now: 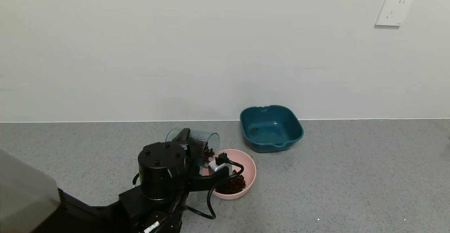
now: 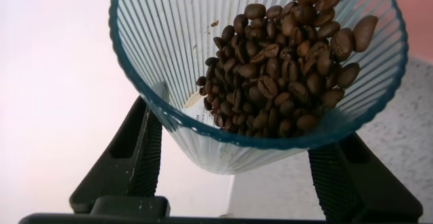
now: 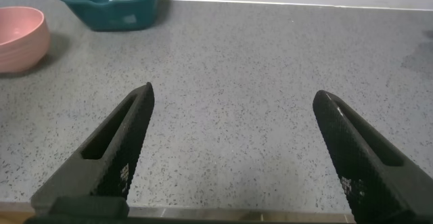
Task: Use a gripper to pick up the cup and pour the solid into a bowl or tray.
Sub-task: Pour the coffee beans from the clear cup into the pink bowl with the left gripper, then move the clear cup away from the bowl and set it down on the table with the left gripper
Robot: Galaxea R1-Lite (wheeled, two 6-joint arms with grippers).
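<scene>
The left gripper (image 1: 188,145) pinches the ribbed blue-green cup (image 1: 197,142) and holds it tipped almost on its side above the left rim of the pink bowl (image 1: 248,169), probably so that the coffee beans (image 2: 284,61) slide out. Many beans are at the cup's mouth, and a heap lies already in the bowl. The right gripper (image 3: 233,156) hovers spread and idle over the grey counter (image 3: 230,82); the teal basin (image 1: 270,127) holds nothing.

Left gripper (image 2: 233,176) reaches forward at the left, wrist rolled over, fingers clamped on its load. Right gripper (image 3: 233,149) hangs low, fingers spread wide, holding nothing.
</scene>
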